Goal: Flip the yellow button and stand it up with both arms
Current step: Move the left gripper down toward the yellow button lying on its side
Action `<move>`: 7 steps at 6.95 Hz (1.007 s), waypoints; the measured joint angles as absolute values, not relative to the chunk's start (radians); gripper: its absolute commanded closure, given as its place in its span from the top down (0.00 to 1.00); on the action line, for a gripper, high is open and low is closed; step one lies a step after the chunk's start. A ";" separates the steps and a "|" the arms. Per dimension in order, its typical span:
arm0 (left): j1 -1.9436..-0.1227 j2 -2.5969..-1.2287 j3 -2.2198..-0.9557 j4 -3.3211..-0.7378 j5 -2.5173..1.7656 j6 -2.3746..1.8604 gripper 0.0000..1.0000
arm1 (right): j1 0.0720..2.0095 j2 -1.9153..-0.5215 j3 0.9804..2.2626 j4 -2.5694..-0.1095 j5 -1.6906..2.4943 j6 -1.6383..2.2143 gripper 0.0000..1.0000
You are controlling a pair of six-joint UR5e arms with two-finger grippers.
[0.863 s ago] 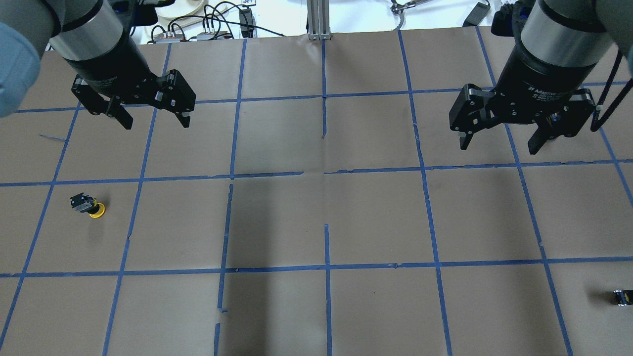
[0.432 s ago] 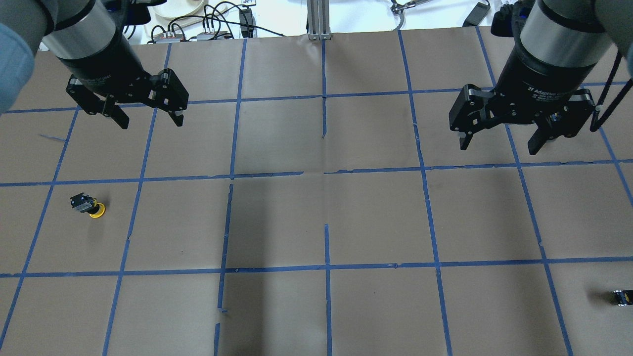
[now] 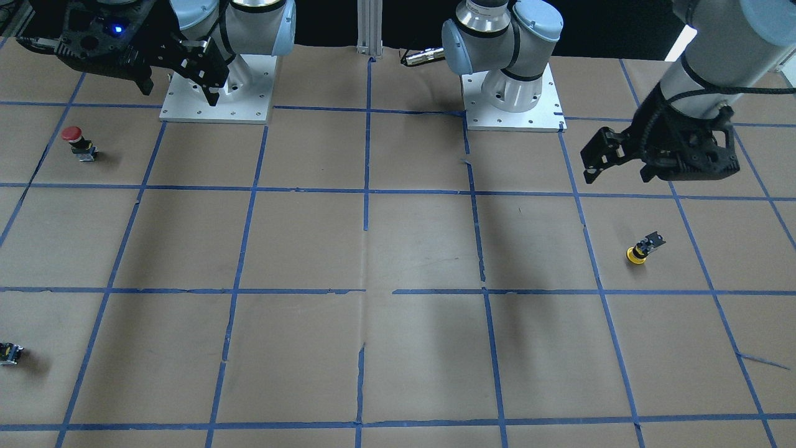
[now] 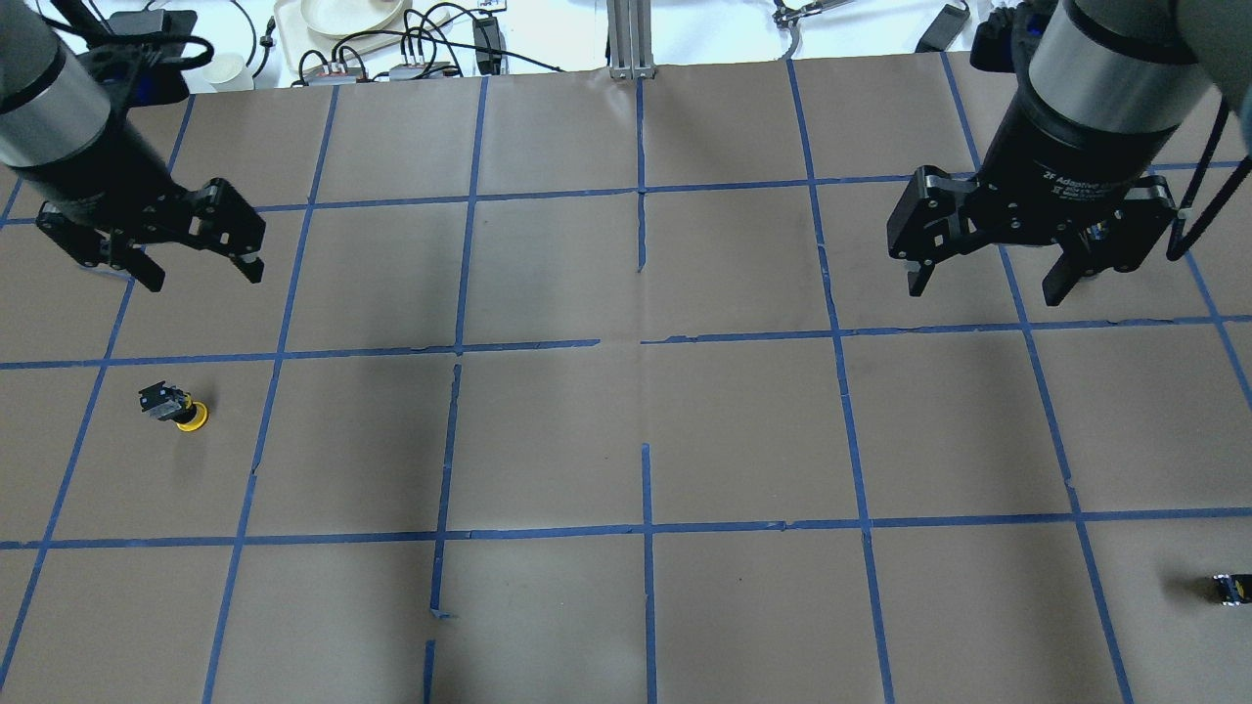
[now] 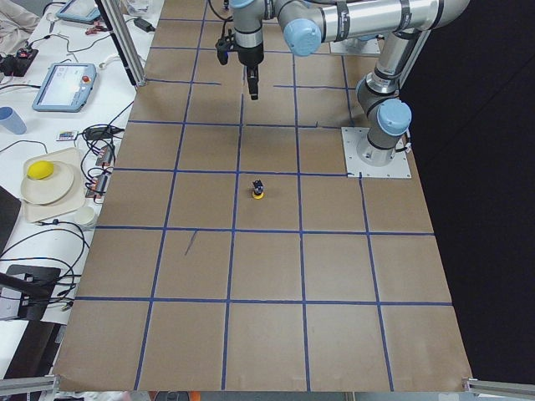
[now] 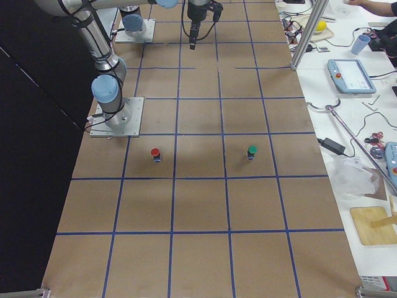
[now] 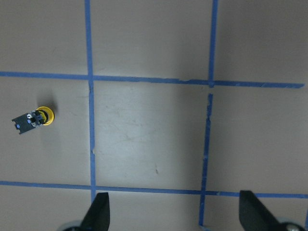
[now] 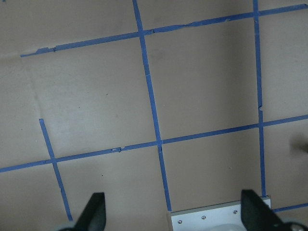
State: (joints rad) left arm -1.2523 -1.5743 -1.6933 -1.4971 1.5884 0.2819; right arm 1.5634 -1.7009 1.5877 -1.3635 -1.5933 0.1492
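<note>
The yellow button (image 4: pixel 177 409) rests on the brown paper at the left, yellow cap against the paper and grey-black block tipped upward. It also shows in the front view (image 3: pixel 641 249), the left side view (image 5: pixel 259 190) and the left wrist view (image 7: pixel 34 119). My left gripper (image 4: pixel 203 275) hangs open and empty in the air, apart from the button; in its wrist view the button lies to the left of the fingers (image 7: pixel 98 214). My right gripper (image 4: pixel 982 289) hangs open and empty over the right half, far from the button.
A red-capped button (image 3: pixel 76 140) stands near the right arm's base plate (image 3: pixel 186 112). A green-capped button (image 6: pixel 251 151) stands further out. The red-capped button's black-and-yellow body shows at the near right edge. Cables and dishes sit past the far edge.
My left gripper has swung to the left and slightly nearer in the overhead view, closer to the button's column. The right gripper and the button have not moved.
</note>
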 measured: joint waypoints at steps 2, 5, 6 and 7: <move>-1.068 -1.664 -1.814 -1.272 1.581 0.495 0.99 | 1.564 -1.701 1.588 -1.363 -1.591 0.150 1.00; -0.962 -1.794 -1.860 -1.134 1.578 0.616 0.94 | 1.564 -1.705 1.587 -1.359 -1.593 0.149 1.00; -0.955 -1.822 -1.883 -1.073 1.579 0.608 0.95 | 1.563 -1.705 1.588 -1.359 -1.593 0.149 1.00; -0.949 -1.837 -1.921 -0.994 1.584 0.585 0.95 | 1.563 -1.706 1.589 -1.360 -1.592 0.148 1.00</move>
State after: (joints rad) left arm -0.9489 -1.8371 -1.9205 -0.9945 1.5842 0.5845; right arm 1.5632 -1.7057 1.5886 -1.3595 -1.5924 0.1477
